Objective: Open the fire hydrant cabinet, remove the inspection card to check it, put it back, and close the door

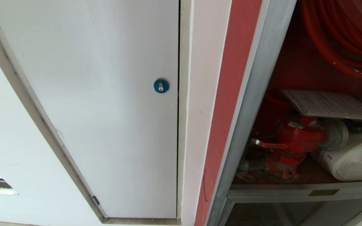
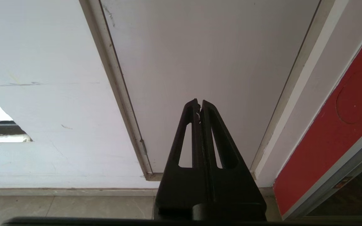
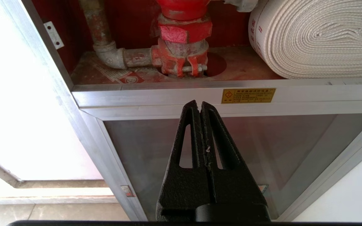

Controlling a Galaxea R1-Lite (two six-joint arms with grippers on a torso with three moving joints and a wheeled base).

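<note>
The fire hydrant cabinet (image 1: 250, 103) stands open on the right of the head view, silver-framed and red inside. The inspection card (image 1: 328, 105) lies flat inside it, resting over the red valve (image 1: 297, 138) and the white hose roll (image 1: 357, 157), below the red hose reel (image 1: 341, 37). The door is out of view. My right gripper (image 3: 199, 103) is shut and empty, low in front of the cabinet's sill (image 3: 174, 97), below the valve (image 3: 184, 28). My left gripper (image 2: 200, 102) is shut and empty, facing the white panel (image 2: 206, 56). Neither arm shows in the head view.
A plain white panel (image 1: 90, 94) with a blue round lock (image 1: 161, 85) fills the wall left of the cabinet. Under the sill sits a shorter dark glass panel (image 3: 278, 141), and a yellow label (image 3: 248, 95) is on the sill. Tiled floor (image 2: 74, 207) lies below.
</note>
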